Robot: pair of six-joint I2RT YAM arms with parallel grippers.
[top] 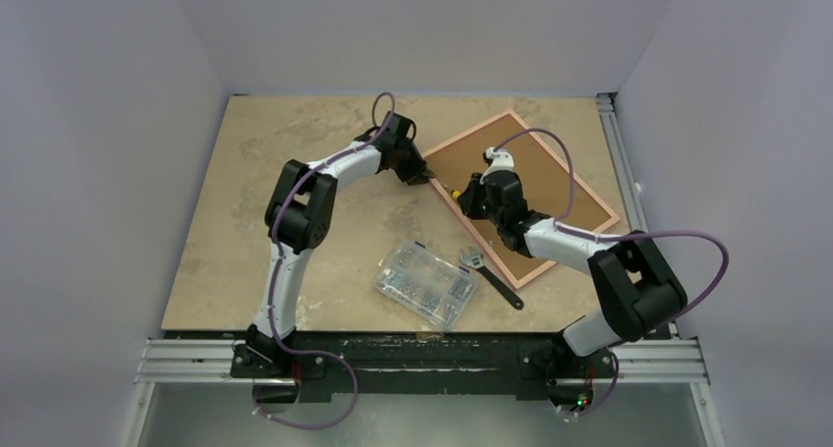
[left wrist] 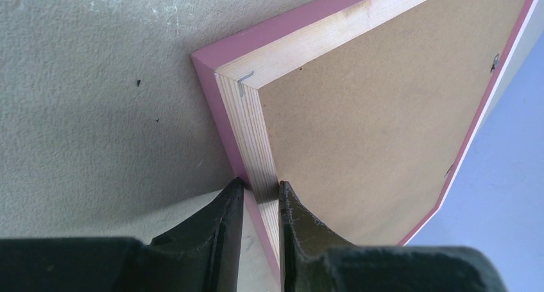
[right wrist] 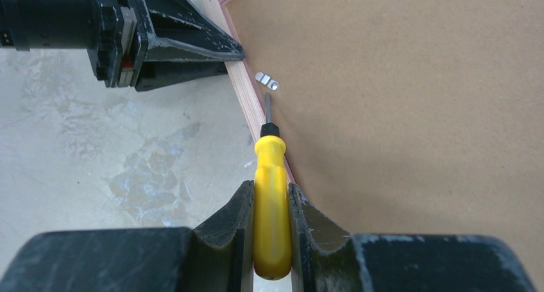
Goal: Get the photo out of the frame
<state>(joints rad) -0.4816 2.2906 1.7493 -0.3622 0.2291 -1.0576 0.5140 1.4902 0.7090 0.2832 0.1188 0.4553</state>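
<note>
The pink frame (top: 580,206) lies face down at the back right of the table, its brown fibreboard back (left wrist: 372,112) facing up. The photo is hidden beneath that back. My left gripper (left wrist: 261,188) is shut on the frame's wooden rim (left wrist: 253,131) near a corner, one finger outside it and one on the back. My right gripper (right wrist: 271,192) is shut on a yellow-handled screwdriver (right wrist: 271,163). The screwdriver's tip rests by a small metal clip (right wrist: 267,81) on the back (right wrist: 417,112), just inside the rim. In the top view both grippers (top: 429,176) (top: 464,196) meet at the frame's left edge.
A clear screw box (top: 425,283) stands near the table's front middle. A black adjustable wrench (top: 491,278) lies beside it, at the frame's near corner. White walls close in on three sides, and a metal rail runs along the right edge.
</note>
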